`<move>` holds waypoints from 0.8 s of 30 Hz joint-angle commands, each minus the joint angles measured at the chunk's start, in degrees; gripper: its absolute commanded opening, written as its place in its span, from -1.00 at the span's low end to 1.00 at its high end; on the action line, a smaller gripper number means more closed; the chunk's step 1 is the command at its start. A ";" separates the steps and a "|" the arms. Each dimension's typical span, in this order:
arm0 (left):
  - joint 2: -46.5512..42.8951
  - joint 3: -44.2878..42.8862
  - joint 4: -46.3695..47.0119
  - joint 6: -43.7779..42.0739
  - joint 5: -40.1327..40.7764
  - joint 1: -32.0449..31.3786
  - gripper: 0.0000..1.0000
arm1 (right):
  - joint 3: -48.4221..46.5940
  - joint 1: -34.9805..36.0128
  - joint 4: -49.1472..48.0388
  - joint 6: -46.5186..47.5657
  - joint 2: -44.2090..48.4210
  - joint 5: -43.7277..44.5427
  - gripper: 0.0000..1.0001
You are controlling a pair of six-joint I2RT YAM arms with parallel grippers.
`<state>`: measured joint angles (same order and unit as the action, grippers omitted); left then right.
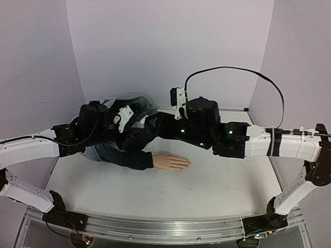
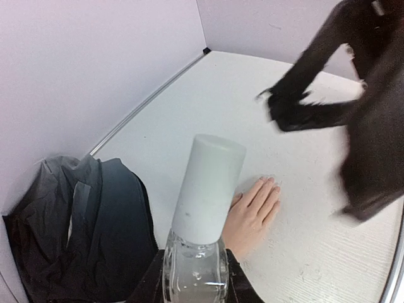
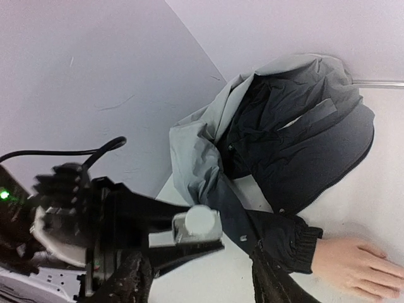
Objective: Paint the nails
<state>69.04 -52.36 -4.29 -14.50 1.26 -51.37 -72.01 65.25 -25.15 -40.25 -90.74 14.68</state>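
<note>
Left claw (image 3: 203, 232) of mine squeezes the little white-capped bottle (image 2: 208, 189), my right claw (image 3: 199, 284) is spread apart, and the nails (image 2: 275, 187) sit at the tips of the pale hand (image 2: 251, 216) lying flat on the table (image 2: 309, 214).

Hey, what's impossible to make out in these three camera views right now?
Nails: too small in the top view; in the right wrist view they run past the frame edge.
Right gripper: motion-blurred in the left wrist view.
Bottle: partly hidden between the grippers in the top view; its base is cut off in the left wrist view.
</note>
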 commanded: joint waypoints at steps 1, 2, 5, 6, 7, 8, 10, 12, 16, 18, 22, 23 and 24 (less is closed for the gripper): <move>-0.88 -2.08 6.23 0.56 -2.63 0.60 -1.00 | 4.24 -2.42 -0.58 7.89 10.44 -3.10 0.36; -0.68 -2.20 6.16 0.61 -3.80 0.60 -1.00 | 5.52 -3.83 -0.49 9.35 11.89 -5.28 0.46; -0.46 -2.29 6.23 0.75 -8.60 0.64 -1.00 | 9.17 -9.27 -0.45 14.23 14.82 -14.63 0.69; -0.38 -2.23 6.23 0.64 -11.33 0.61 -1.00 | 9.90 -11.03 -0.43 15.52 15.19 -18.49 0.74; -0.47 -2.27 6.23 0.43 -14.12 0.64 -1.00 | 10.48 -12.41 -0.36 17.00 15.41 -22.69 0.77; -0.54 -2.24 6.23 0.40 -17.57 0.66 -1.00 | 11.08 -13.56 -0.53 18.85 15.57 -28.16 0.80; -0.58 -2.39 6.23 0.55 -23.63 0.66 -1.00 | 10.95 -13.92 -0.71 21.25 15.28 -33.83 0.84; -0.35 -2.61 6.23 1.03 -28.00 0.64 -1.00 | 10.12 -13.95 -1.07 22.94 13.53 -41.44 0.85; 0.13 -2.88 6.23 1.41 -31.08 0.64 -1.00 | 10.24 -13.97 -5.91 22.74 10.13 -51.77 0.71; 0.22 -2.91 6.18 1.55 -31.46 0.66 -1.00 | 10.25 -13.93 -7.86 21.66 9.28 -52.81 0.44; 0.24 -2.90 6.17 1.55 -31.26 0.66 -1.00 | 9.72 -13.93 -10.72 19.89 8.63 -52.33 0.28; 0.22 -2.90 6.18 1.65 -31.30 0.62 -1.00 | 9.62 -13.97 -11.43 19.57 8.37 -52.38 0.28; 0.33 -2.92 6.18 1.67 -31.43 0.61 -1.00 | 9.42 -13.93 -11.93 19.23 8.00 -52.54 0.27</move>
<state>69.56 -52.36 -2.04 -13.41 -27.75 -50.83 -60.99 51.42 -29.34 -19.84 -82.63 -33.56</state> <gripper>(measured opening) 0.212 0.644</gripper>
